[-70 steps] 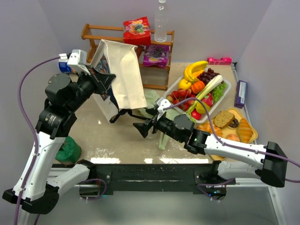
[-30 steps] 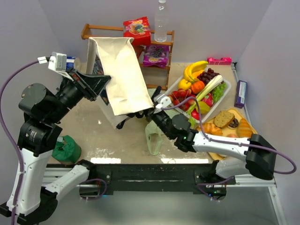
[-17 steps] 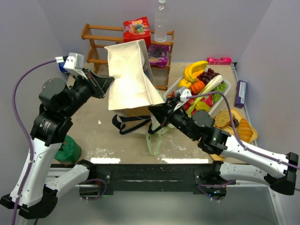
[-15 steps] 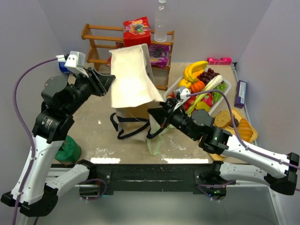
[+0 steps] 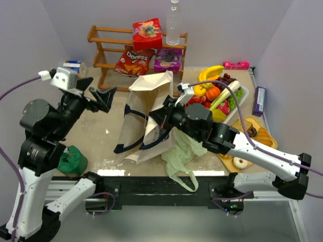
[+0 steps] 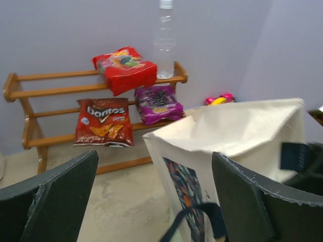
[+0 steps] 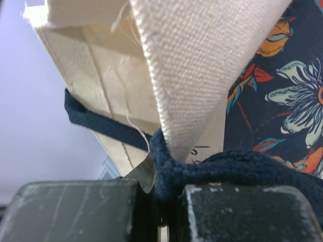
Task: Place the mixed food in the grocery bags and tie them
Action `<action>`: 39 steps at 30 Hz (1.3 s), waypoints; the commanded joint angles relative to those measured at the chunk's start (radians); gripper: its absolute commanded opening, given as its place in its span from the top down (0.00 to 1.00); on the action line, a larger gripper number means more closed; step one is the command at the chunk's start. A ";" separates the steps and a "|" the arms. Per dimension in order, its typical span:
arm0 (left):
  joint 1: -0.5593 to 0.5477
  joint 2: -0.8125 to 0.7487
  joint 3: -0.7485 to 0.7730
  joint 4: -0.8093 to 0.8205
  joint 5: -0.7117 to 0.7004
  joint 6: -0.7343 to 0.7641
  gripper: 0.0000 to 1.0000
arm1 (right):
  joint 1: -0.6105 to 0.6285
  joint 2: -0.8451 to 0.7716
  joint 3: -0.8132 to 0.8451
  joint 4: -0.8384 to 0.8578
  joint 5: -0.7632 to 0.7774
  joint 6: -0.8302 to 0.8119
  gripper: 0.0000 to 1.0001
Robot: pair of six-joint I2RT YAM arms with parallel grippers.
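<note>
Beige tote (image 5: 151, 93) slumps centrally, bare tabletop (image 5: 98, 133) at its 9 o'clock. Right gripper (image 7: 156, 194) clamps its dark handle (image 7: 242, 169); left gripper (image 5: 95, 89) gapes wide, empty, at 10 o'clock.

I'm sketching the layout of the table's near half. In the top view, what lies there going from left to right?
dark green bundle → beige tote → pale green plastic bag → wooden tray of bread

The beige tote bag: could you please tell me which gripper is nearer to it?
Right. The right gripper is shut on the dark handle of the beige tote; the left gripper hangs open to its left, not touching it.
</note>
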 commanded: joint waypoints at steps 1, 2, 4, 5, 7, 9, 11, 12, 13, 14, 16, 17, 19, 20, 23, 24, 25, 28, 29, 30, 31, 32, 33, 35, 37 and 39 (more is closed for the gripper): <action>0.002 -0.033 -0.042 -0.101 0.244 0.108 0.00 | -0.017 0.042 0.130 0.049 0.081 0.008 1.00; 0.002 -0.044 -0.069 -0.110 0.267 0.113 0.00 | -0.041 0.054 0.134 0.049 0.066 0.012 1.00; 0.002 -0.082 -0.142 -0.113 0.313 0.102 0.00 | -0.072 0.081 0.128 0.073 -0.003 0.037 1.00; 0.002 -0.092 -0.162 -0.113 0.327 0.099 0.00 | -0.096 0.086 0.121 0.089 -0.023 0.046 1.00; 0.002 -0.107 -0.208 -0.121 0.323 0.093 0.00 | -0.115 0.100 0.107 0.109 -0.063 0.063 1.00; 0.002 -0.109 -0.233 -0.139 0.270 0.093 0.00 | -0.139 0.108 0.097 0.116 -0.081 0.078 1.00; 0.002 -0.102 -0.271 -0.147 0.237 0.091 0.00 | -0.167 0.120 0.088 0.125 -0.117 0.089 1.00; 0.002 -0.095 -0.285 -0.145 0.222 0.087 0.00 | -0.175 0.124 0.088 0.127 -0.123 0.090 1.00; 0.002 -0.090 -0.314 -0.141 0.222 0.085 0.00 | -0.181 0.134 0.091 0.126 -0.138 0.090 1.00; 0.002 -0.079 -0.330 -0.126 0.229 0.082 0.00 | -0.190 0.138 0.094 0.122 -0.146 0.087 1.00; 0.002 -0.069 -0.374 -0.095 0.231 0.082 0.00 | -0.208 0.149 0.097 0.119 -0.178 0.086 1.00; 0.002 -0.060 -0.389 -0.055 0.228 0.081 0.00 | -0.216 0.152 0.096 0.119 -0.189 0.084 1.00; 0.002 -0.047 -0.432 -0.011 0.228 0.079 0.00 | -0.233 0.154 0.090 0.116 -0.209 0.086 1.00; 0.002 -0.032 -0.446 0.041 0.223 0.073 0.01 | -0.237 0.155 0.085 0.118 -0.225 0.087 1.00; 0.002 0.002 -0.503 0.139 0.220 0.049 0.15 | -0.256 0.151 0.062 0.119 -0.253 0.087 1.00; 0.002 0.011 -0.520 0.158 0.217 0.041 0.24 | -0.260 0.149 0.053 0.118 -0.262 0.086 1.00; 0.002 0.023 -0.523 0.170 0.209 0.036 0.49 | -0.276 0.147 0.048 0.116 -0.270 0.084 1.00; 0.003 0.057 -0.474 0.140 0.070 0.025 0.96 | -0.317 0.155 0.053 0.066 -0.290 0.048 1.00; 0.005 0.071 -0.448 0.087 -0.014 0.024 1.00 | -0.334 0.158 0.064 0.043 -0.292 0.012 1.00; 0.005 0.074 -0.387 0.056 -0.068 0.027 1.00 | -0.349 0.167 0.086 -0.017 -0.289 -0.011 1.00; 0.006 0.079 -0.353 0.025 -0.096 0.031 1.00 | -0.383 0.172 0.100 -0.052 -0.276 -0.059 1.00; 0.006 0.086 -0.319 -0.045 -0.131 0.038 1.00 | -0.400 0.180 0.116 -0.087 -0.260 -0.084 1.00; 0.006 0.094 -0.248 -0.087 -0.143 0.039 1.00 | -0.415 0.190 0.143 -0.150 -0.218 -0.106 1.00; 0.008 0.117 -0.181 -0.195 -0.171 0.039 1.00 | -0.451 0.203 0.163 -0.199 -0.178 -0.162 1.00; 0.008 0.128 -0.117 -0.250 -0.191 0.041 1.00 | -0.464 0.224 0.199 -0.262 -0.132 -0.202 1.00; 0.008 0.135 -0.078 -0.303 -0.197 0.047 1.00 | -0.466 0.246 0.231 -0.301 -0.132 -0.226 1.00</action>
